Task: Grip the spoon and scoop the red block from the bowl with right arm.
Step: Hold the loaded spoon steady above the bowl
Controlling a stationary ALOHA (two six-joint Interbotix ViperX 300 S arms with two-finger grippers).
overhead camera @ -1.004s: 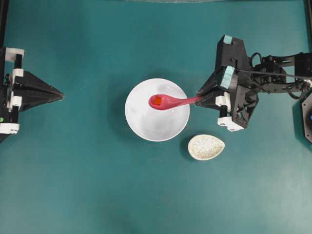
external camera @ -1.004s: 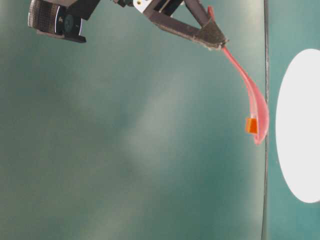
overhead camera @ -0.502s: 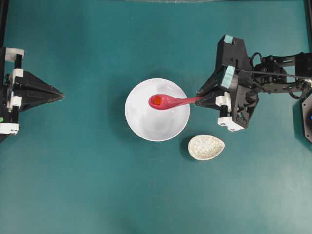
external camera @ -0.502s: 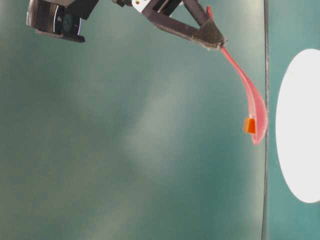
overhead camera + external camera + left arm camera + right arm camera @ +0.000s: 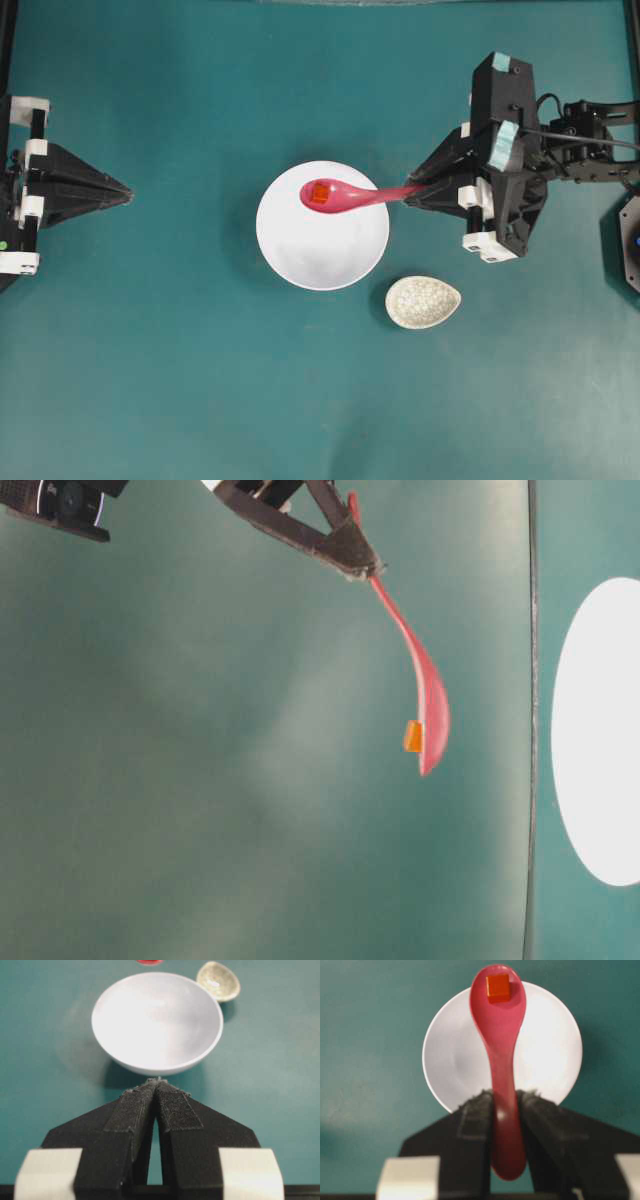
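My right gripper [image 5: 412,193] is shut on the handle of the pink-magenta spoon [image 5: 350,195] and holds it in the air over the white bowl [image 5: 320,250]. The red block [image 5: 319,193] sits in the spoon's scoop. In the right wrist view the spoon [image 5: 499,1050] runs out from between the jaws of the gripper [image 5: 505,1095], with the block [image 5: 498,986] near its tip and the bowl [image 5: 445,1055] below. The table-level view shows the spoon [image 5: 425,690] and block [image 5: 412,736] well apart from the bowl [image 5: 598,730]. My left gripper [image 5: 125,190] is shut and empty at the far left.
A small oval cream crackle-patterned dish [image 5: 423,302] lies on the teal table just right of and below the bowl. It also shows in the left wrist view [image 5: 218,981], behind the bowl [image 5: 157,1020]. The right arm's body takes up the right edge.
My right gripper has risen, carrying the spoon and red block farther above the bowl and slightly toward the far side. The left arm has not moved.
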